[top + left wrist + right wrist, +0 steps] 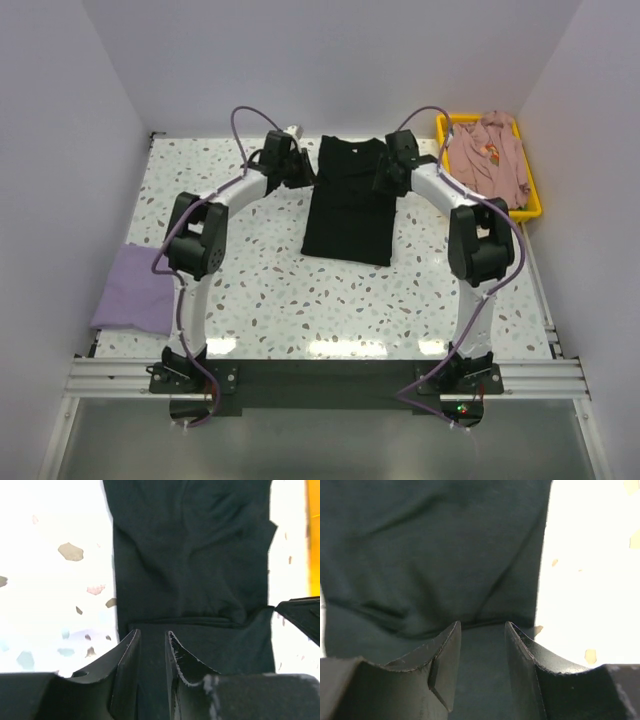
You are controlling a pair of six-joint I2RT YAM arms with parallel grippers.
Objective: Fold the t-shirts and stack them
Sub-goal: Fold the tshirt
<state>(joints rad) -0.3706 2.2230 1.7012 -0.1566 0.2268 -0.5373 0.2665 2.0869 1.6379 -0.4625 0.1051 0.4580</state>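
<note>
The black t-shirt (348,205) lies flat at the far middle of the table, sleeves folded in, forming a narrow rectangle. My left gripper (300,172) is over its left edge and my right gripper (385,175) over its right edge. In the left wrist view the jaws (152,635) stand close together with black cloth (190,555) between them. In the right wrist view the jaws (482,626) stand a little wider, with black cloth (430,545) filling the gap. A folded lavender t-shirt (135,290) lies at the left edge. A dusty-pink t-shirt (490,155) lies crumpled in the bin.
The yellow plastic bin (530,210) stands at the far right corner of the speckled table (300,300). White walls close in on the left, far and right sides. The right arm's finger shows at the right edge of the left wrist view (300,612).
</note>
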